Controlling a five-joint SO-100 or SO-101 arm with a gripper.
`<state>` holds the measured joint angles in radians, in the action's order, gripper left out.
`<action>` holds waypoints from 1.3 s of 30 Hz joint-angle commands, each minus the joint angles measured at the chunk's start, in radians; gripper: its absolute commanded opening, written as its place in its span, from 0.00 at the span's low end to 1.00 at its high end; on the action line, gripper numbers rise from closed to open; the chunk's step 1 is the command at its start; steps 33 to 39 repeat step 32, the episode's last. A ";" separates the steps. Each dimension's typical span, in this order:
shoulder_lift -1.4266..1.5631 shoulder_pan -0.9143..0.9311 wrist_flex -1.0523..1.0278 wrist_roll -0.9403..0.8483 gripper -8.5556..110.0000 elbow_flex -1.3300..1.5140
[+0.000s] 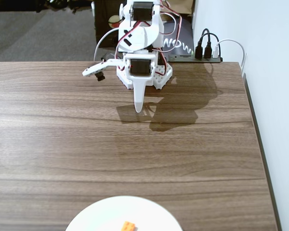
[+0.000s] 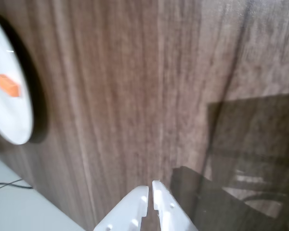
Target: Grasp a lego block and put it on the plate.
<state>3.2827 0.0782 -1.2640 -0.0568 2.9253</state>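
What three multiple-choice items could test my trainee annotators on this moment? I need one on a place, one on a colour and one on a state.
1. Where is the lego block?
A. On the plate
B. On the bare table beside the arm
C. Between the gripper's fingers

2. What colour is the lego block?
A. Blue
B. Orange
C. Green

3. How does the gripper stand?
A. Wide open over the plate
B. Clamped on the block
C. Closed and empty, away from the plate

Key: 1 A, the fixed view shows the block lying on the white plate. 2 B, both views show it orange. 3 C, the wrist view shows the fingertips nearly touching with nothing between them, above bare wood.
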 commanded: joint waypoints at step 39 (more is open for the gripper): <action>0.008 -0.052 -0.005 -0.040 0.08 -0.005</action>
